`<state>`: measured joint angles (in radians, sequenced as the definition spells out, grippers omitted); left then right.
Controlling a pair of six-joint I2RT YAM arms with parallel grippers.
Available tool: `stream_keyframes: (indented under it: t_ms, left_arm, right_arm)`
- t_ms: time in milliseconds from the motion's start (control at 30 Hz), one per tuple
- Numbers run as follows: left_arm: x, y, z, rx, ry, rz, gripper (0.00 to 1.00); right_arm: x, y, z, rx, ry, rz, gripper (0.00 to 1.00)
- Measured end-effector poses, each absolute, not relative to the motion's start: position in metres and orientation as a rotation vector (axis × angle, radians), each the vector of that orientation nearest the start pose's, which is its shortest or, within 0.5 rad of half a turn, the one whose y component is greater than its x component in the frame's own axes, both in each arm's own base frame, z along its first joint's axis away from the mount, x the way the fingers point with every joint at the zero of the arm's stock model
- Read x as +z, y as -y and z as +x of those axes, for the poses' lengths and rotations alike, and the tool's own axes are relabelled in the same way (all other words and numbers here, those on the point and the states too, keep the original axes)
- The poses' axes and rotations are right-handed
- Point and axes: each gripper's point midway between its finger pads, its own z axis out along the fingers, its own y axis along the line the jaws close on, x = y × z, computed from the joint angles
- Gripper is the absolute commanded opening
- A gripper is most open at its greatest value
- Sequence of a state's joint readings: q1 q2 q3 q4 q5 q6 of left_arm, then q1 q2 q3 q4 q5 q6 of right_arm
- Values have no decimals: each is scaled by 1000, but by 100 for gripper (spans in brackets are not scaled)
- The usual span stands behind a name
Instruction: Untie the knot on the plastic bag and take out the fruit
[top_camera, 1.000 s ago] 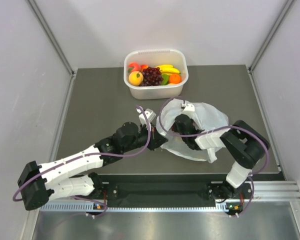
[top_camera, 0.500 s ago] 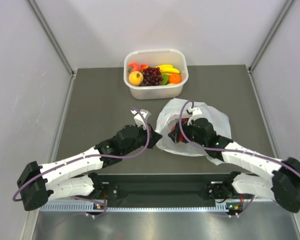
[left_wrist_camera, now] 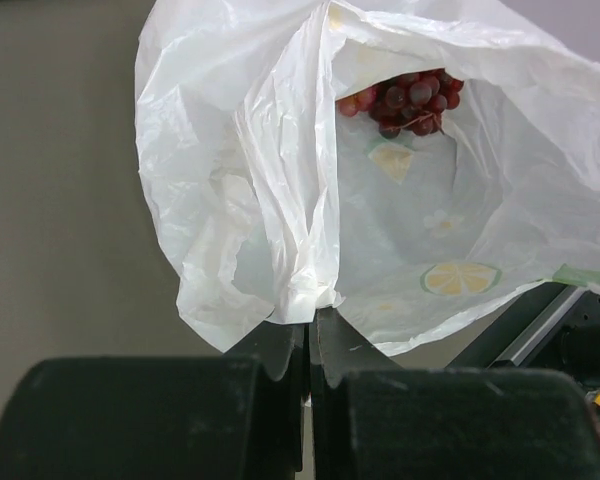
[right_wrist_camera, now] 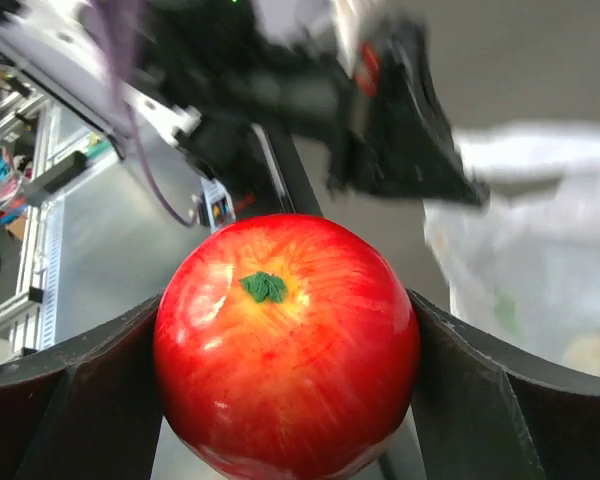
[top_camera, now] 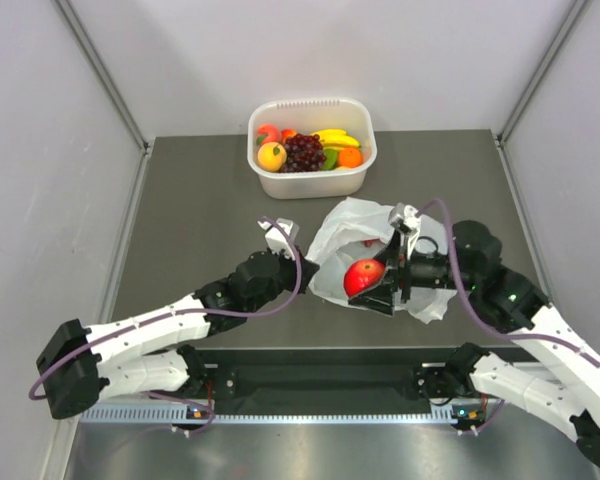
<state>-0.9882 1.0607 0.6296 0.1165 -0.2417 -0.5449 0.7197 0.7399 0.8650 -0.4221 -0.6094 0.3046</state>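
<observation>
Gripping red apple between right fingers beside plastic bag; left fingers pressed together, pinching its edge

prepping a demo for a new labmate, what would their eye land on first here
The bright red apple gripped in the right tool, at the mouth of the white plastic bag mid-table. Then the left tool, shut on the bag's edge, with dark red grapes visible inside, and the white tub of fruit at the far side.
</observation>
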Motion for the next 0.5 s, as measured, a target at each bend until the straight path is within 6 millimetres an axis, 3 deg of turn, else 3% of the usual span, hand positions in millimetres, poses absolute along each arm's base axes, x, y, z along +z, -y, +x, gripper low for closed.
stream_keyframes:
  t_ms: [67, 133, 233, 333, 500]
  left_arm:
    - [180, 292, 217, -812, -1948, 261, 0]
    - [174, 291, 216, -809, -1957, 265, 0]
    - [170, 289, 213, -812, -1964, 272, 0]
    - [171, 285, 209, -826, -1956, 270, 0]
    - [176, 281, 205, -852, -1935, 258, 0]
  right_arm:
    - [316, -251, 117, 1241, -1722, -899, 0]
    - [345, -257, 131, 1194, -1656, -904, 0]
    - [374, -273, 180, 1066, -1644, -850, 0]
    - [380, -287, 249, 925, -1688, -748, 0]
    - [340, -285, 373, 728, -1854, -521, 0]
